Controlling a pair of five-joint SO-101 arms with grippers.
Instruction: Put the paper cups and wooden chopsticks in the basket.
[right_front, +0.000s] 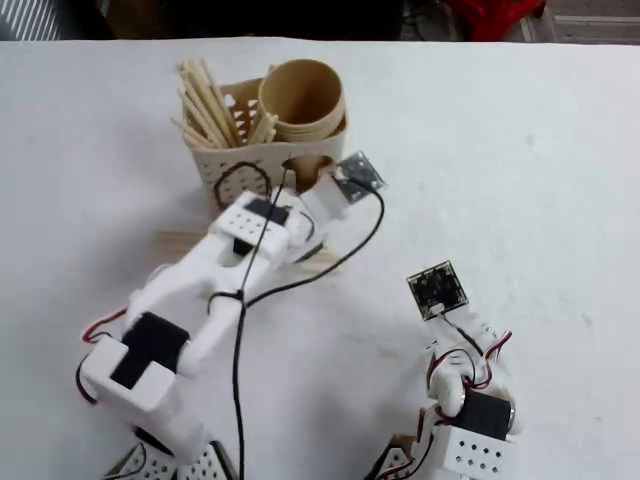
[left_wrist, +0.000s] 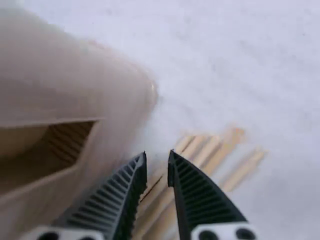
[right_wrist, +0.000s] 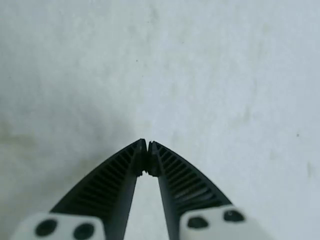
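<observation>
Your high camera looks steeply down over the table (right_front: 520, 150) from well off, with the arm bases at its near edge. Your left wrist camera sits just behind the left gripper (left_wrist: 157, 160), close on the basket (left_wrist: 60, 90) wall and the chopsticks (left_wrist: 220, 150) lying beside it, which the high view shares. Your right wrist camera faces the table surface past the right gripper (right_wrist: 146, 150), also close.

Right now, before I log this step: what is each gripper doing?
Left gripper: slightly open, empty, over pale wooden chopsticks.
Right gripper: shut, empty.
</observation>
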